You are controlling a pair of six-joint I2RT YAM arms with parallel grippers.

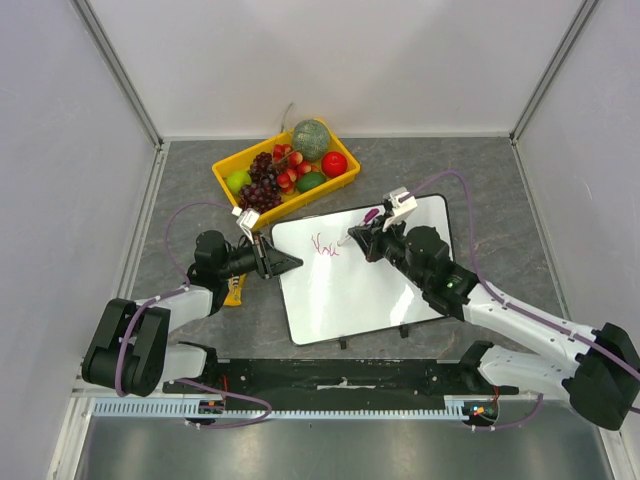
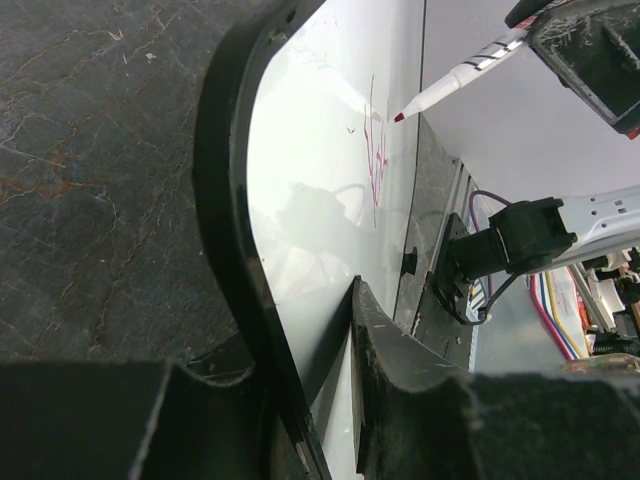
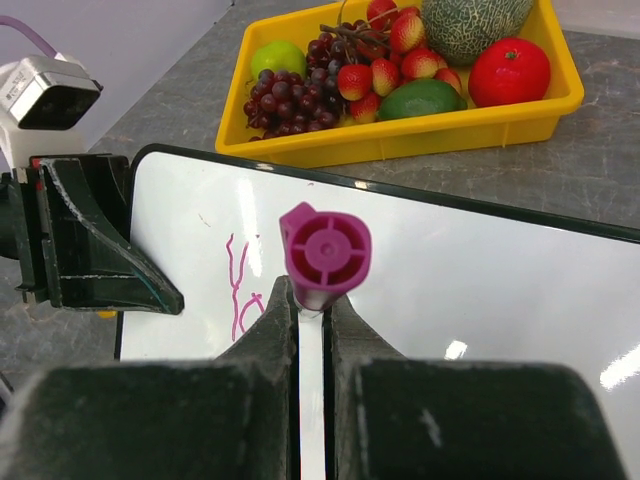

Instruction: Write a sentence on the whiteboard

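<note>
Left arm: its base sits at 7 o'clock of the surface [image 1: 500, 180]; the forearm lies low and level and reaches toward 3 o'clock.
Left gripper [image 1: 290, 263]: closed on the board's 9 o'clock edge, one finger above the sheet and one below, as the left wrist view shows.
Whiteboard [image 1: 365, 280]: held up off the surface by the left gripper, over its middle, turned slightly counterclockwise, between the two arms; two small black clips [image 1: 343, 343] sit on its 6 o'clock edge.
Writing [image 1: 326, 246]: a few magenta strokes near the board's 10 o'clock corner.
Marker [image 2: 455, 82]: white barrel with a purple end, slanted, tip pointing toward 8 o'clock and just beside the strokes; I cannot tell whether it touches the board.
Right gripper [image 3: 310, 300]: clamped on the marker's barrel just below the purple end, over the board's 12 o'clock edge.
Right arm: rises from 4 o'clock, elbow bent, and crosses the board's 3 o'clock side with the wrist tilted downward.
Yellow tray [image 1: 222, 167]: at 12 o'clock of the board, near its far edge, holding grapes, strawberries, a melon and other fruit.
</note>
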